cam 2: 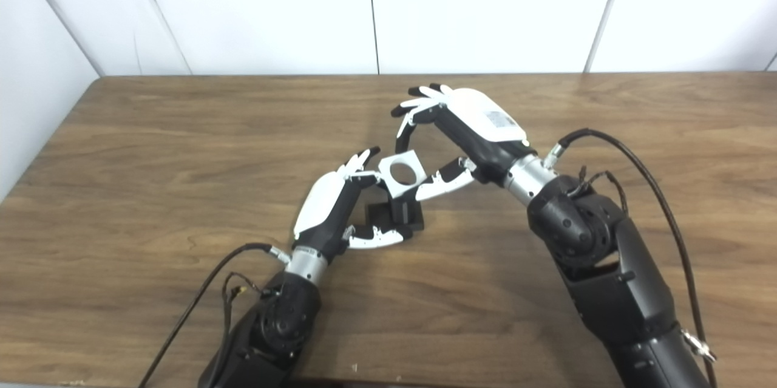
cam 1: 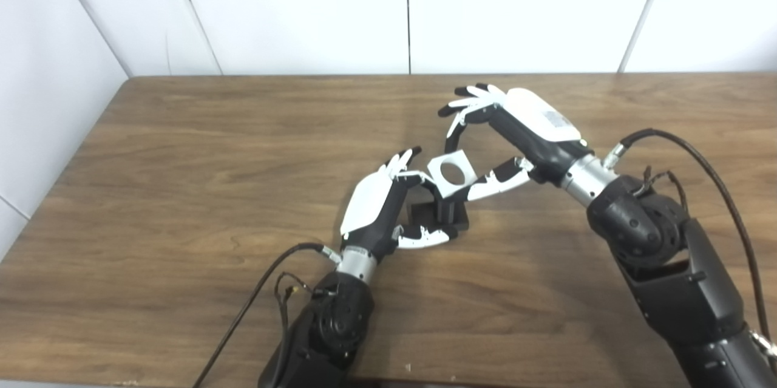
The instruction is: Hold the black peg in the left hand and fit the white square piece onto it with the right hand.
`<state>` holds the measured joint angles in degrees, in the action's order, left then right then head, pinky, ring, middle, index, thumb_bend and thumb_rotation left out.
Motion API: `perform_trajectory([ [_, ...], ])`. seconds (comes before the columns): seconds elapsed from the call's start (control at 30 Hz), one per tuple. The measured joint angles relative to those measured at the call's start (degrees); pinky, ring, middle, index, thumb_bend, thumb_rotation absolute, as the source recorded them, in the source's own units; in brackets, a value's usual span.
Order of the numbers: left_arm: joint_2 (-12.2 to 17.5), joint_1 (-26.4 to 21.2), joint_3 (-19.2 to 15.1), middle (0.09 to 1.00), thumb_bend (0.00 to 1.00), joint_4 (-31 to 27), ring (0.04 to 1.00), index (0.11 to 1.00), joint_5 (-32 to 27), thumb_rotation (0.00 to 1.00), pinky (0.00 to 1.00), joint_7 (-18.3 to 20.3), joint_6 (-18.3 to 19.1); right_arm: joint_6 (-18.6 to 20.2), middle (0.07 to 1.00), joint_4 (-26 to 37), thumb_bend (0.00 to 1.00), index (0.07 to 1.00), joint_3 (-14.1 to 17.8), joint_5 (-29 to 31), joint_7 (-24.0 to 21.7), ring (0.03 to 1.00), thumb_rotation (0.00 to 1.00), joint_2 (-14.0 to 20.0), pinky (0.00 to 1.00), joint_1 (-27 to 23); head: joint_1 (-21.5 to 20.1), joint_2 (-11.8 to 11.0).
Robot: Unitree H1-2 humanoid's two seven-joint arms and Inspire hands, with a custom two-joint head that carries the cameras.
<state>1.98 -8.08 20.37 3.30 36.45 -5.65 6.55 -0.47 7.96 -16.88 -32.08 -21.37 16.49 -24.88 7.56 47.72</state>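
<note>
Right hand (cam 2: 452, 133) pinches white square holed piece (cam 2: 402, 174) above black peg block (cam 2: 391, 215), gripped by left hand (cam 2: 340, 209).

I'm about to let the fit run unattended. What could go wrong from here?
The white square piece with the round hole is pinched only at its edges by the right hand and sits tilted, so it may jam or slip. The left hand crowds the black peg, so fingers could collide.
</note>
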Motion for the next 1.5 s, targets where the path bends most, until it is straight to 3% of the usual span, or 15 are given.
perform_trajectory([
  [0.7, -0.1, 0.0, 0.0, 0.988, 0.52, 0.0, 1.000, 0.490, 0.0, 0.09, 1.00, 0.0, 0.1, -0.6, 0.800, -1.5, 0.51, 0.481, -3.0, -1.3, -1.1, 0.916, 0.14, 0.2, 0.99, 0.0, 0.9, 0.4],
  [1.1, -0.1, 0.1, 0.0, 0.988, 0.51, -0.2, 1.000, 0.490, 0.0, 0.09, 1.00, 0.0, 0.4, -1.3, 0.802, -4.6, 0.51, 0.481, -3.4, -2.2, 0.6, 0.914, 0.14, -0.1, 0.96, -0.2, 1.4, 0.5],
  [1.5, -0.2, 0.6, 0.1, 0.983, 0.52, -0.9, 1.000, 0.490, 0.0, 0.09, 1.00, -0.1, 1.0, -1.2, 0.798, -6.3, 0.51, 0.481, -3.4, -2.2, 0.8, 0.911, 0.14, -0.1, 0.99, -0.2, 1.0, 0.7],
])
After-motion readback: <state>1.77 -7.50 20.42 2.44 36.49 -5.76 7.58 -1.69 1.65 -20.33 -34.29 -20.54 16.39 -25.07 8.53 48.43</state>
